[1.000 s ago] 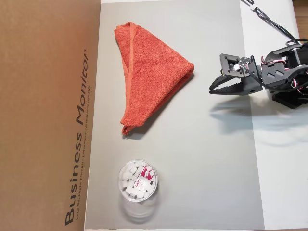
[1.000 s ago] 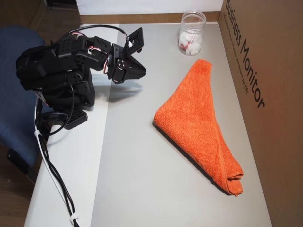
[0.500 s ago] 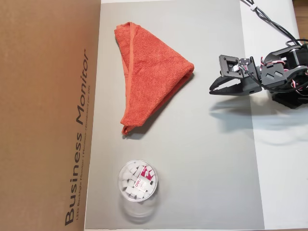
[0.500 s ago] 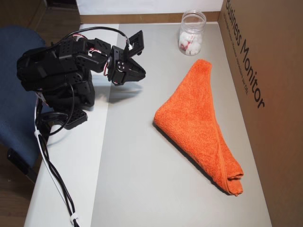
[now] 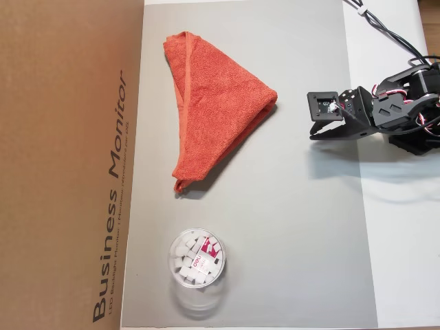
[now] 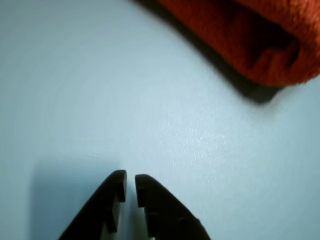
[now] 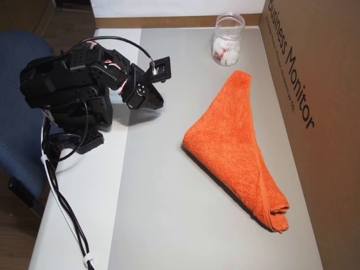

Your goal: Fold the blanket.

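Note:
The blanket (image 5: 213,103) is an orange-red terry towel folded into a triangle on the grey mat (image 5: 295,234). It also shows in the other overhead view (image 7: 236,140), and one rounded folded corner shows at the top right of the wrist view (image 6: 250,40). My gripper (image 6: 130,182) hovers over bare mat a short way from that corner. Its jaws are nearly together with only a thin gap, and they hold nothing. It shows at the mat's edge in both overhead views (image 5: 314,135) (image 7: 159,104), apart from the blanket.
A clear plastic cup (image 5: 197,258) with white pieces stands on the mat; it also shows in the other overhead view (image 7: 228,39). A cardboard box (image 5: 62,165) walls one side of the mat. The arm's base (image 7: 67,95) and cables (image 7: 62,202) lie on the white table.

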